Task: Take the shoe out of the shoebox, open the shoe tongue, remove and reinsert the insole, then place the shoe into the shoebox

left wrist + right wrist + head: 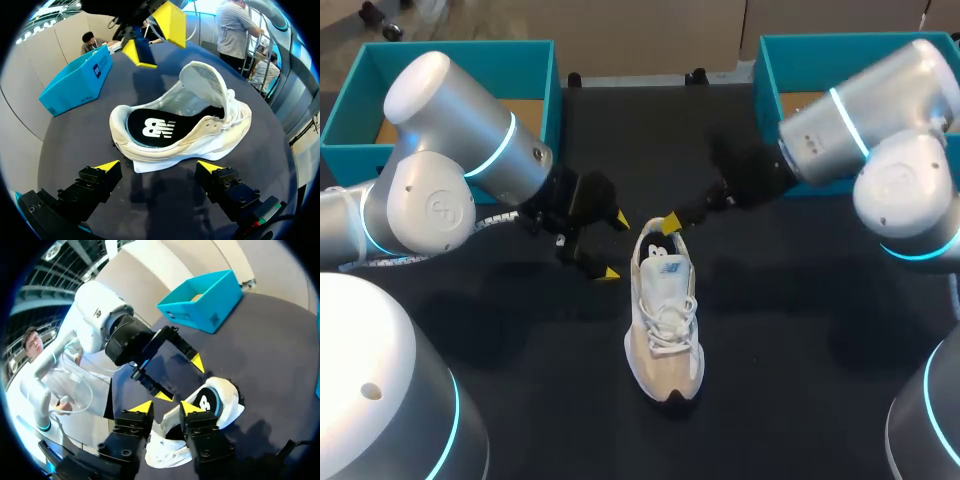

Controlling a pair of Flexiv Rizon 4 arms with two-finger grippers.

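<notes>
Shoe centred, left shoebox, right shoebox behind

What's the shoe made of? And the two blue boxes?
The shoe looks like soft matte cloth, beige and white, with woven white laces. Its black insole may be foam or fabric; I cannot tell. The left box and right box look like cardboard: thin flat teal walls, brown inside.

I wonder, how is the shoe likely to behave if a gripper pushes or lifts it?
The shoe probably slides rather than tips, since it sits flat and low. Its fabric upper looks soft and may buckle when pinched. The upturned tongue seems floppy.
</notes>
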